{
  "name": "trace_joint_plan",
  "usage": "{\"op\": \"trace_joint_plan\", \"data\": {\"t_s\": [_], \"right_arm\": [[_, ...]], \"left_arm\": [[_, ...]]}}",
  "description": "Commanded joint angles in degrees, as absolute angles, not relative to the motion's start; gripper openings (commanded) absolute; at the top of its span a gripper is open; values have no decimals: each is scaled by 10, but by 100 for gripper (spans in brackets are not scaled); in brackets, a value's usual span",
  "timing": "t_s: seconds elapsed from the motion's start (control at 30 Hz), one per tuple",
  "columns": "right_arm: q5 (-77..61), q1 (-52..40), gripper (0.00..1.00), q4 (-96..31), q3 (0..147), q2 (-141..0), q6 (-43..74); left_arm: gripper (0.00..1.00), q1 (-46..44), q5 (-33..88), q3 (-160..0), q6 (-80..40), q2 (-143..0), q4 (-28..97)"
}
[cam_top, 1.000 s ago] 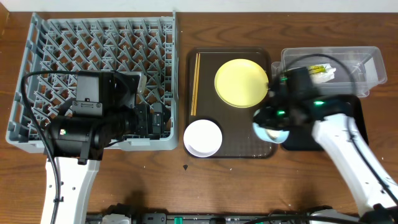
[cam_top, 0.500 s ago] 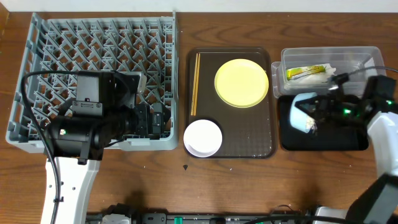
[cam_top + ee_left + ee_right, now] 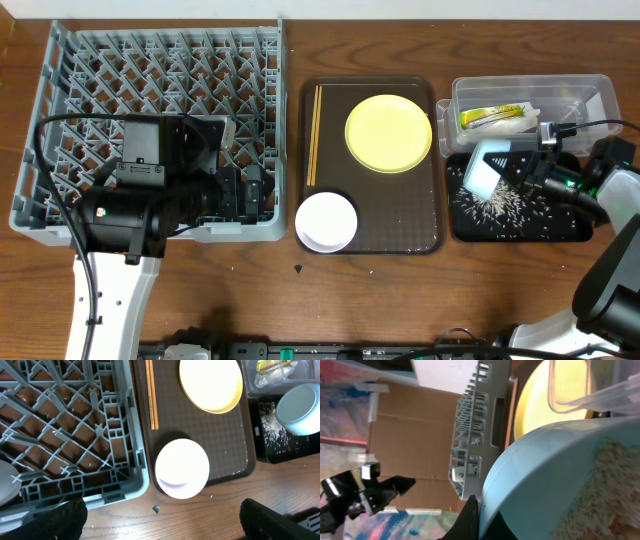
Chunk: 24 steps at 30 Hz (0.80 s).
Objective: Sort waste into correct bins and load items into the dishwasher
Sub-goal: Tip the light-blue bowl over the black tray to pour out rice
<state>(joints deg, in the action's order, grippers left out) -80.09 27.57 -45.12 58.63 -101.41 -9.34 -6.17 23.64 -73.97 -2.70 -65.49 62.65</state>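
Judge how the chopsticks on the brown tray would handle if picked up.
The chopsticks look thin and straight, so probably stiff and light. They lie flat as a pair beside the left rim of the brown tray, so they may roll or split apart, and a pinch could be awkward.

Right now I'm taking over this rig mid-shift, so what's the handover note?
Left gripper open, empty, at the dish rack. Right gripper shut on the light blue bowl, tipped over the black tray, where grains lie scattered. Wrapper and tissue are in the clear tub. Left to rack: that bowl, plus yellow plate, cream-white bowl and chopsticks on the brown tray.
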Motion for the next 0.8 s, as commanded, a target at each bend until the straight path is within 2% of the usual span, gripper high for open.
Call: {"op": "trace_joint_plan", "data": {"t_s": [0.0, 0.27, 0.37, 0.47, 0.57, 0.67, 0.73, 0.77], "right_arm": [[-858, 282, 1, -450, 584, -1022, -130], [-859, 285, 1, -446, 584, -1023, -136], [-813, 289, 1, -433, 584, -1023, -104], [-852, 293, 1, -444, 584, -1023, -122], [-799, 298, 1, -438, 584, -1023, -72], [-803, 301, 1, -457, 584, -1023, -126], [-761, 301, 1, -454, 584, -1023, -72], [-784, 301, 1, -465, 584, -1023, -85]], "left_arm": [[98, -63, 233, -750, -17, -656, 628], [98, -63, 233, -750, -17, -656, 628], [98, -63, 233, -750, -17, -656, 628], [98, -63, 233, -750, -17, -656, 628], [98, -63, 233, -750, -17, -656, 628], [98, -63, 233, -750, -17, -656, 628], [98, -63, 233, -750, -17, -656, 628], [98, -63, 233, -750, -17, -656, 628]]}}
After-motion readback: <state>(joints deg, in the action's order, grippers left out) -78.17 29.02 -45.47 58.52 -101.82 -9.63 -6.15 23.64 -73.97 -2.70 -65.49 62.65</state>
